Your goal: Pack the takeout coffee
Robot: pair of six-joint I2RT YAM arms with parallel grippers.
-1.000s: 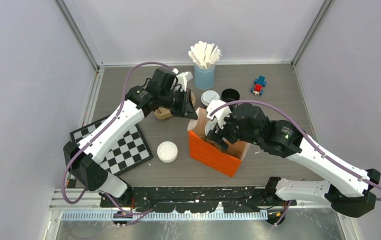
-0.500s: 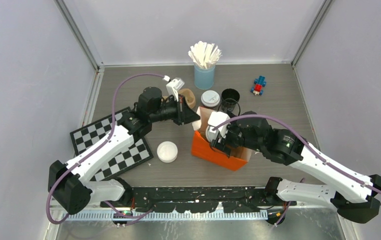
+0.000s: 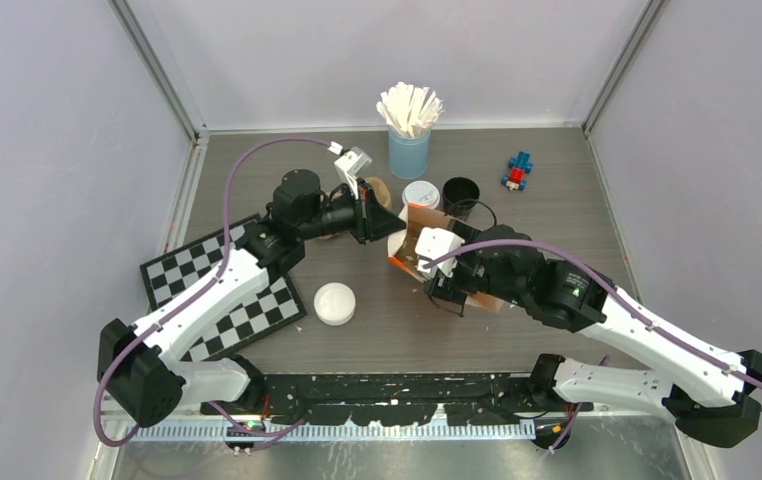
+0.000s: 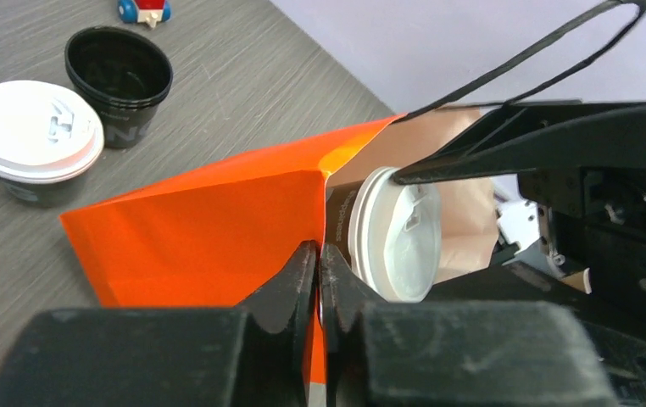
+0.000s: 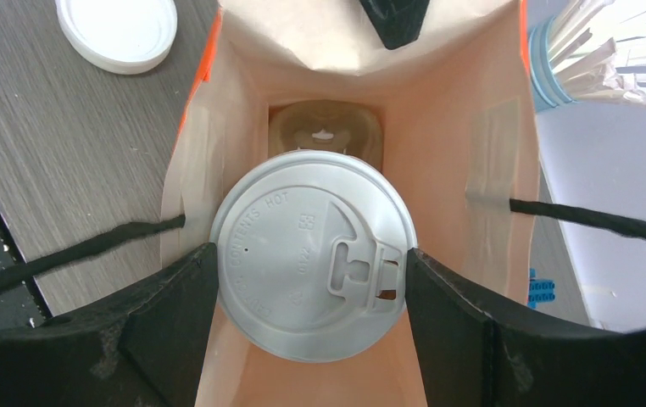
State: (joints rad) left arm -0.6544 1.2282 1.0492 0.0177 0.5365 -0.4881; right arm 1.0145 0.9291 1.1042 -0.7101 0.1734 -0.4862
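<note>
The right jaws are clamped on a lidded coffee cup (image 5: 303, 254), one finger against each side of its white lid. The cup sits inside the mouth of the orange paper bag (image 4: 209, 220).

What the next move turns on is the axis. The cup's long axis runs straight along the bag's depth, lid toward your wrist and base toward the bag's bottom. I'd expect a straight push along that line, then a release.

A brown moulded piece (image 5: 324, 131) lies at the bottom. I can't tell what it is, so ease down onto it.

The left jaws are together on the bag's far rim, holding the mouth open for you.

Watch the black cord handles (image 5: 591, 222). They lie on either side of your fingers and could snag as you back out. The paper walls stand close, so part the jaws only a little.

On the worktop (image 3: 557, 210) just beyond the bag, a second lidded cup (image 3: 420, 194) stands beside an open black cup (image 3: 460, 192). Your left arm is the nearer one to that lidded cup. A loose white lid (image 3: 334, 303) lies beside the chessboard (image 3: 227, 290), well apart from the bag.
</note>
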